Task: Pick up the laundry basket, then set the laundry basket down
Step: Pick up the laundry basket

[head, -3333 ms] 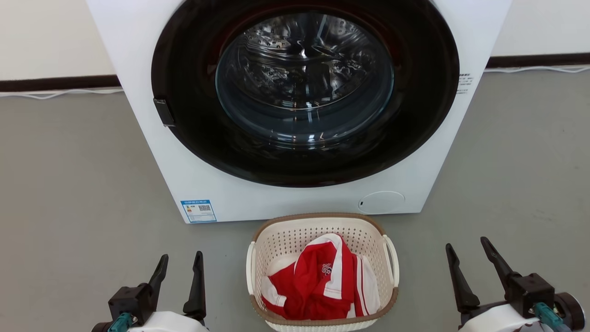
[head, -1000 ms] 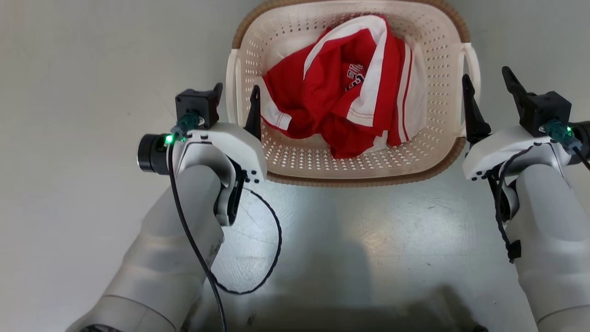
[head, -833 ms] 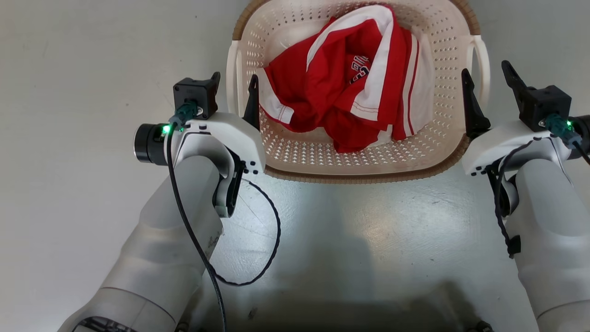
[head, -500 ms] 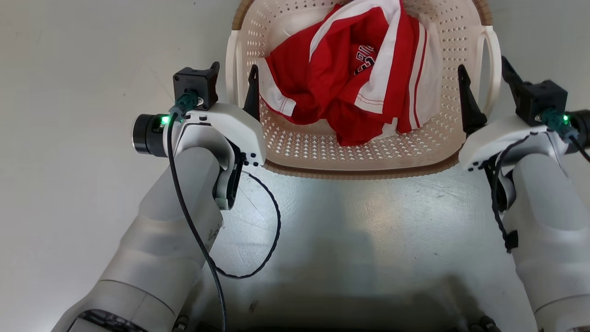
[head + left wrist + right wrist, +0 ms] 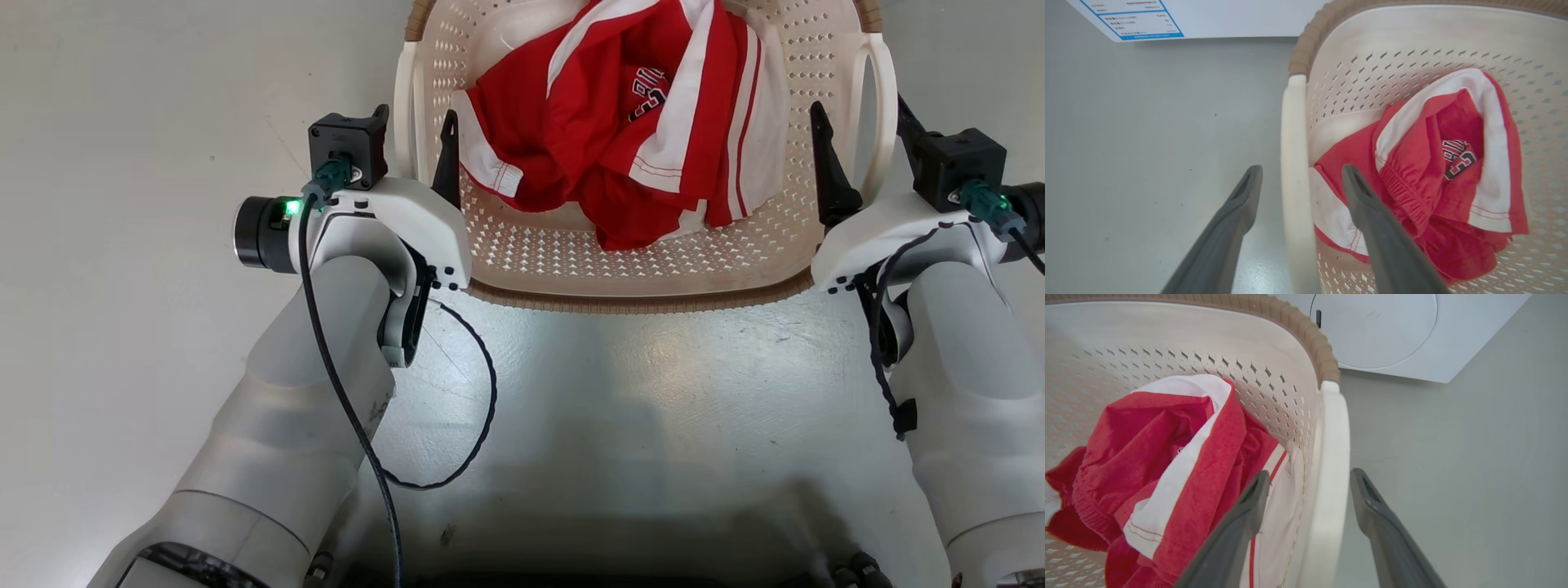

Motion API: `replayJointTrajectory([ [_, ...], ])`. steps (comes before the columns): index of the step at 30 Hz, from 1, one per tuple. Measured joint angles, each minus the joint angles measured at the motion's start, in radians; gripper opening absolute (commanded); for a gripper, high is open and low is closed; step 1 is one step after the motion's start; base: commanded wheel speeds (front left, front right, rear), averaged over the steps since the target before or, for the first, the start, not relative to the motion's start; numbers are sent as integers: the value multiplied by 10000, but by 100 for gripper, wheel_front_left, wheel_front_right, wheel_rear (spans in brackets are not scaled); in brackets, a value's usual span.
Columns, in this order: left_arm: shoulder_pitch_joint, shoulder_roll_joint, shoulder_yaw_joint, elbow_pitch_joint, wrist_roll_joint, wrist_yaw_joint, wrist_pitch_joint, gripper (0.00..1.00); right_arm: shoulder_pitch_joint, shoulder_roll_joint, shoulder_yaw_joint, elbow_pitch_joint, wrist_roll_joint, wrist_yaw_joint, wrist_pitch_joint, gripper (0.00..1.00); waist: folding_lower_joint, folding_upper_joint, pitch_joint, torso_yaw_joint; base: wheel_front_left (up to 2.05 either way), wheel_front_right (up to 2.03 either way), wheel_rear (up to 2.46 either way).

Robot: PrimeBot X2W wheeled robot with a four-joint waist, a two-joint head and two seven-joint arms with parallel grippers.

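1 red/wht garment (image 5: 620, 122) in laundry basket (image 5: 637, 304)

You find the laundry basket (image 5: 645, 304) cut off by the top edge of the head view, so its far rim is out of frame. The red garment (image 5: 620, 122) hides part of the basket floor, and its folded emblem (image 5: 1457, 158) is unreadable. The label (image 5: 1126, 20) on the white appliance (image 5: 1229, 16) is cropped at the top edge of the left wrist view, and its print is too small to read. In the head view the basket handle (image 5: 886, 106) partly hides the outer finger of the right gripper (image 5: 1310, 474).
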Motion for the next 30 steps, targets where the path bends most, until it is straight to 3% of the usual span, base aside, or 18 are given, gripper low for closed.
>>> replayJointTrajectory([
  [30,-407,-4,-579,640,-115,0,0,100,-447,81,2,1087,-196,0,-2,100,0,0,-147,-58,0,0,0],
])
